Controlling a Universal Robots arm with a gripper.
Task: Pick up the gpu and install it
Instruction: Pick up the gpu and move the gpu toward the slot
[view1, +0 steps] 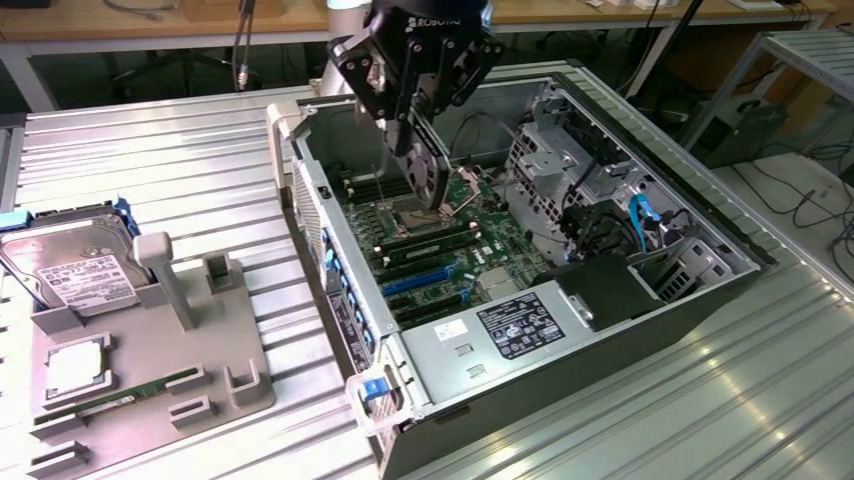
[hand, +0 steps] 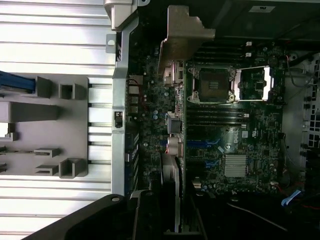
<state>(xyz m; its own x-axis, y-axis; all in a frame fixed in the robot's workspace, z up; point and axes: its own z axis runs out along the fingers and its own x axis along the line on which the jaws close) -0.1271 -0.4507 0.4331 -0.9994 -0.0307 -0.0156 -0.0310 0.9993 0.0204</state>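
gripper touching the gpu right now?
Touching. The exterior view shows the gripper with its jaws clamped on the gpu, which hangs edge-down over the open computer case.

Open case, gpu in claw above

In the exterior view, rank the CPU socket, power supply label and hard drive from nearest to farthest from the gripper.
1. CPU socket, just below the gripper holding the gpu.
2. Power supply label, inside the case.
3. Hard drive, exterior view's far left.
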